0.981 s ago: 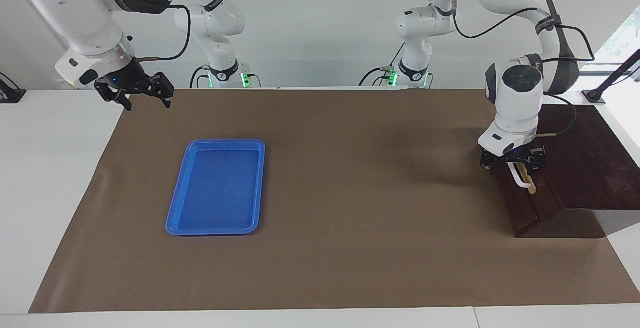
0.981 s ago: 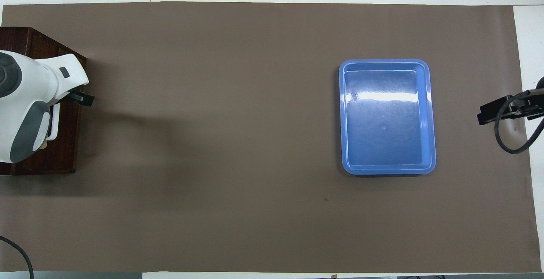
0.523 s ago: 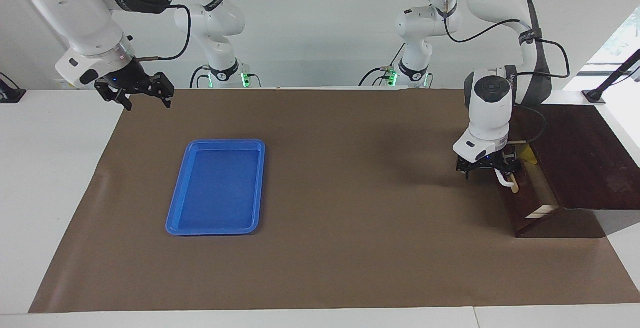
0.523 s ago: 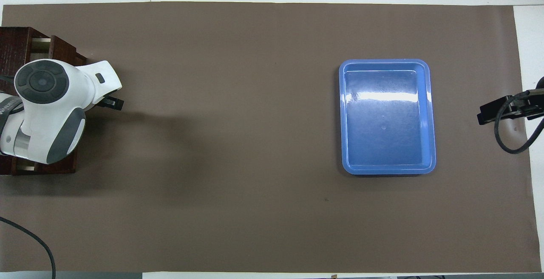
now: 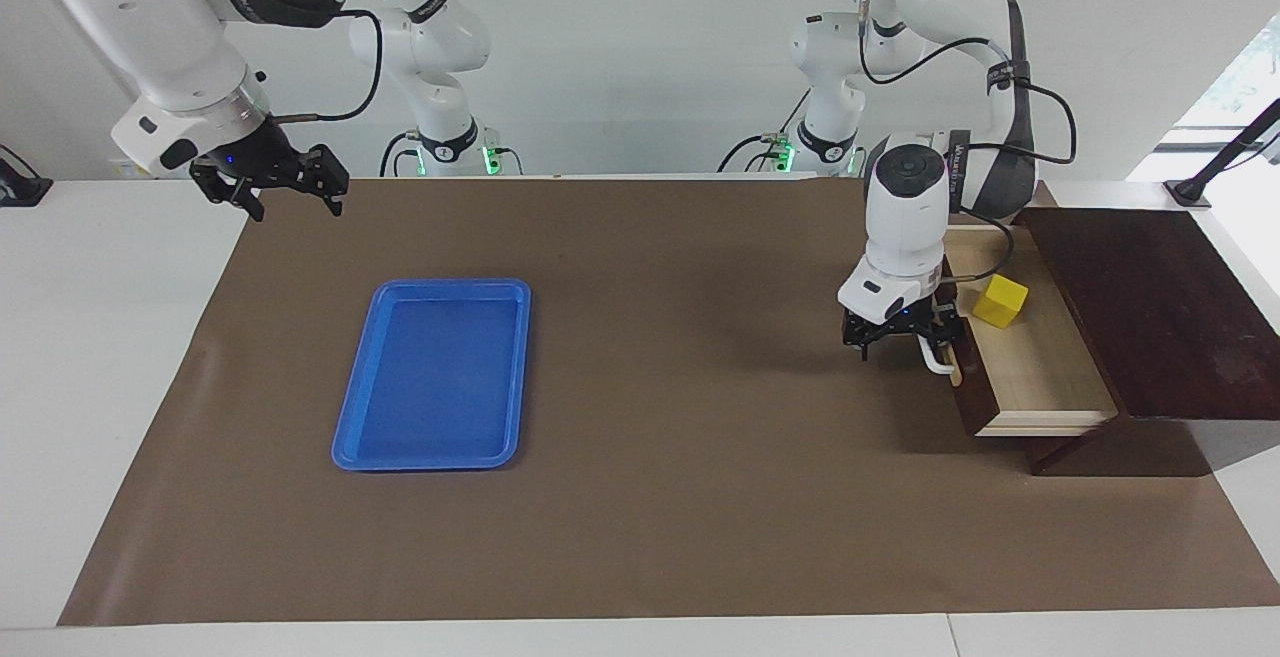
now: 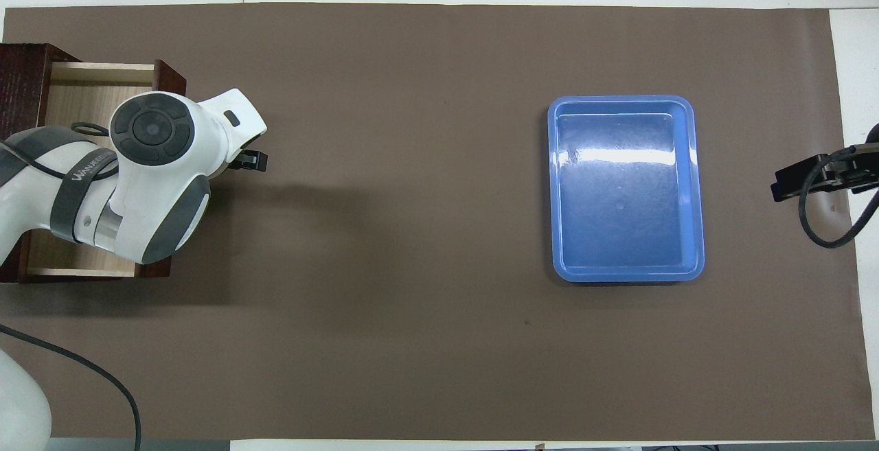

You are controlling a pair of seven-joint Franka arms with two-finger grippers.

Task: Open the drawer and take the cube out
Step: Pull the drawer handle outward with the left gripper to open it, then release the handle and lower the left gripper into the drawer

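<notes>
The drawer (image 5: 1035,377) stands pulled well out of its dark wooden box (image 5: 1160,307) at the left arm's end of the table, its pale inside showing. In it lies the yellow cube (image 5: 1000,300), near the drawer's middle. My left gripper (image 5: 905,337) is low in front of the drawer, open, with a finger hooked at the white handle (image 5: 937,361). In the overhead view the left arm covers the cube and most of the drawer (image 6: 82,90). My right gripper (image 5: 270,185) waits open above the middle of the mat's edge at the right arm's end.
A blue tray (image 5: 435,372) lies bare on the brown mat (image 5: 680,457), toward the right arm's end; the overhead view shows the tray (image 6: 625,190) too. A black cable (image 6: 82,375) trails over the mat's corner near the left arm.
My left gripper has moved away from the box toward the table's middle, drawing the drawer out with it. The yellow cube has come into view. The right arm has not moved.
</notes>
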